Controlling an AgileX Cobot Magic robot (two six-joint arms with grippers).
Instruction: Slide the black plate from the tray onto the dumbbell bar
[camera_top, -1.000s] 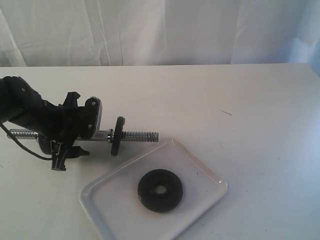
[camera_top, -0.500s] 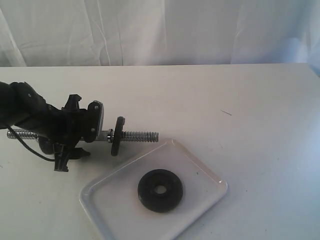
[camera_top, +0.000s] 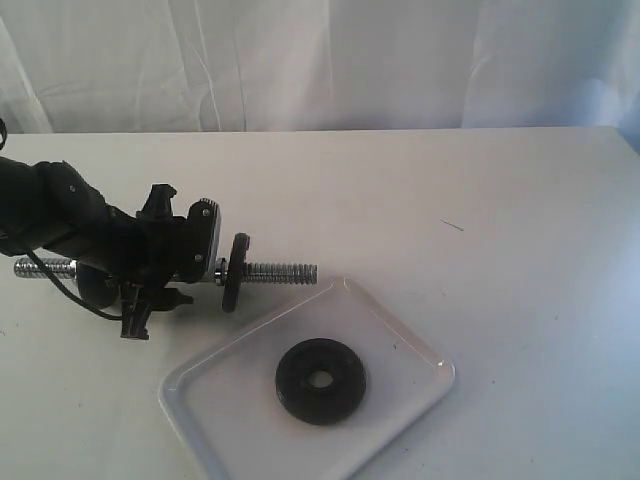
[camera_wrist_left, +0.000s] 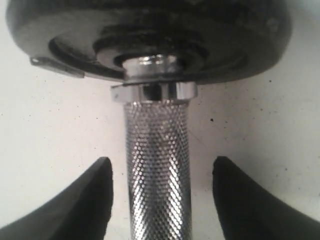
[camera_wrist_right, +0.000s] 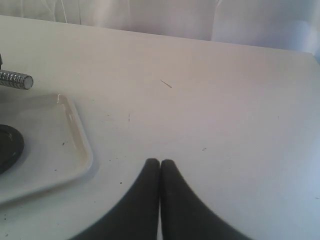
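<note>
The left gripper (camera_wrist_left: 161, 162) is straddling the knurled middle of the bar (camera_top: 280, 271). Its jaws are standing spread with a gap showing on each side, so it is not yet pinching. Over the last second the arm has been shifting along the bar toward the thin disc (camera_top: 236, 272), so it is likely getting ready to clamp and steady the bar. The plate (camera_top: 320, 381) is lying flat in the tray (camera_top: 425, 365), unmoved, near the bar's free threaded end. The right gripper (camera_wrist_right: 160, 167) is hovering over the table (camera_wrist_right: 240, 115) beyond the tray with its fingers pressed together. It is probably going to be the one fetching the plate.
</note>
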